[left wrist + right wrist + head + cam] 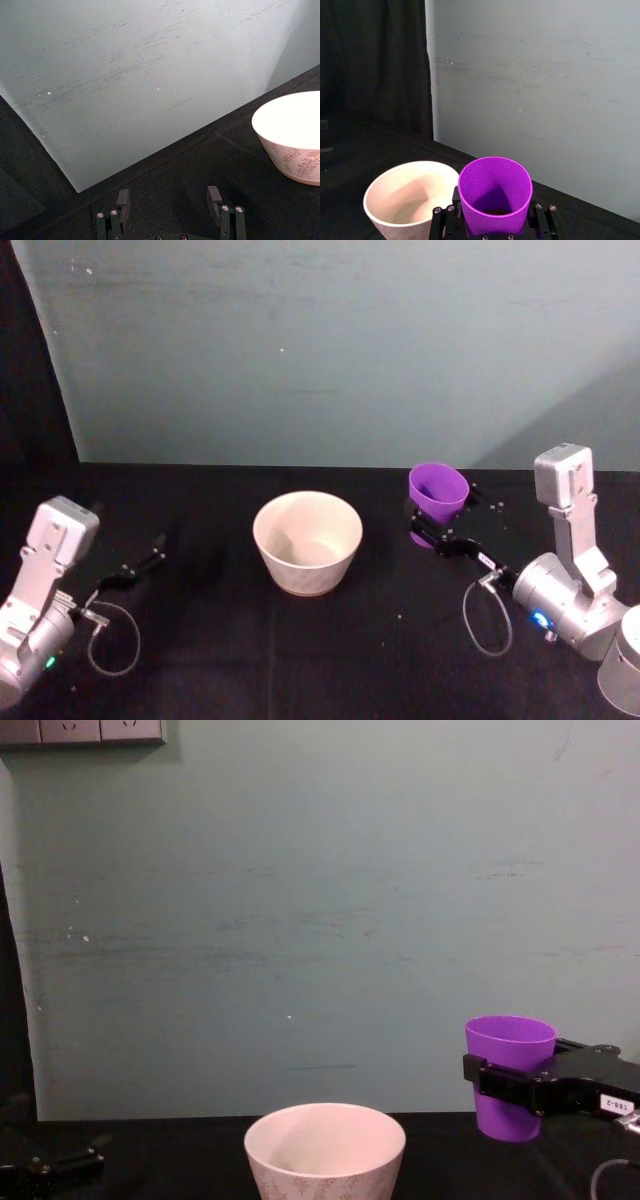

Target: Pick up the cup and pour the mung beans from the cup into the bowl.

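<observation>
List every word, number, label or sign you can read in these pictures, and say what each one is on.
White sticker on the right hand, which holds the purple cup: dark characters, roughly "188-2".
Bowl: a leaf pattern, no writing.
No other text can be read.

Right gripper (pixel 430 528) reaches forward, fingers clamped; left gripper (pixel 167 200) low, fingers apart.

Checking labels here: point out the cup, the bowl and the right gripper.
cup (pixel 512 1050): chest view, purple front wall under rim.
bowl (pixel 305 575): head view, outer front wall.
right gripper (pixel 500 1085): chest view, between fingers clamping cup.
</observation>
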`<state>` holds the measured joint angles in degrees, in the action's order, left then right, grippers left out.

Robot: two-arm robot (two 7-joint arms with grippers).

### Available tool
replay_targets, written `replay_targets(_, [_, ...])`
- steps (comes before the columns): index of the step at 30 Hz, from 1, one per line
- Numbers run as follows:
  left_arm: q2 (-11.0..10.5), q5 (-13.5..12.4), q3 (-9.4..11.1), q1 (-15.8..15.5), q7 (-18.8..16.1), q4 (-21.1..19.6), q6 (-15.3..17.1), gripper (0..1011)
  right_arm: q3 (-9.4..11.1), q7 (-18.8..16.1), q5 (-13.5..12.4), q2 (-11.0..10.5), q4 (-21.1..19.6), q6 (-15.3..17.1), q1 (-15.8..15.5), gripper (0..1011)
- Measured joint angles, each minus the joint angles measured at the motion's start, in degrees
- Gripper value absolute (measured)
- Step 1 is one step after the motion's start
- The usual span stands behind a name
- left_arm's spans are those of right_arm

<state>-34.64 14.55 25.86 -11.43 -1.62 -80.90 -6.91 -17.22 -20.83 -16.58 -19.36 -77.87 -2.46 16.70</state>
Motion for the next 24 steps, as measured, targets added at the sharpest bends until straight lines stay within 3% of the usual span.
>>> replay_targets(24, [0.0,0.0,0.0,0.0,0.0,0.0,0.0,1011,0.0,0.0,0.0,0.0,0.0,0.0,0.0,718])
